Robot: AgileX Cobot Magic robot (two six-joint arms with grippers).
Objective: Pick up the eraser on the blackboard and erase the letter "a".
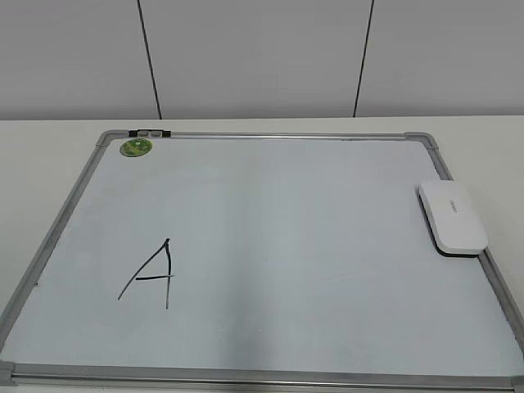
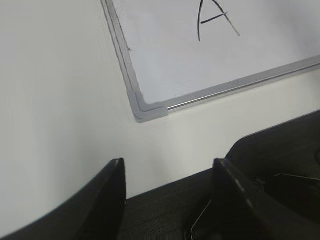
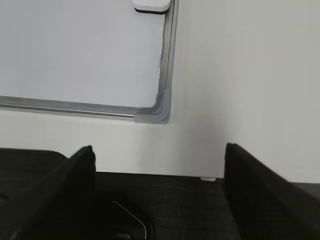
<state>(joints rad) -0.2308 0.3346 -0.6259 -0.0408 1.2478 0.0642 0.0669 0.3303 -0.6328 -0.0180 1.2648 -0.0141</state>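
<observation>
The blackboard (image 1: 286, 221) lies flat on the white table. The white eraser (image 1: 452, 216) rests on its right edge, partly over the frame, and shows at the top of the right wrist view (image 3: 151, 5). A large angular capital "A" (image 1: 154, 274) is drawn at the board's lower left and shows in the left wrist view (image 2: 215, 17). No small lowercase "a" shows in any view. My left gripper (image 2: 169, 162) is open and empty, off the board's near left corner (image 2: 147, 111). My right gripper (image 3: 160, 148) is open and empty, off the near right corner (image 3: 152, 116). Neither gripper shows in the exterior view.
A round green sticker (image 1: 136, 147) and a small dark clip (image 1: 150, 132) sit at the board's far left corner. White table (image 1: 49, 147) surrounds the board. A grey panelled wall (image 1: 262, 57) stands behind. Black robot base (image 3: 165, 205) lies under both grippers.
</observation>
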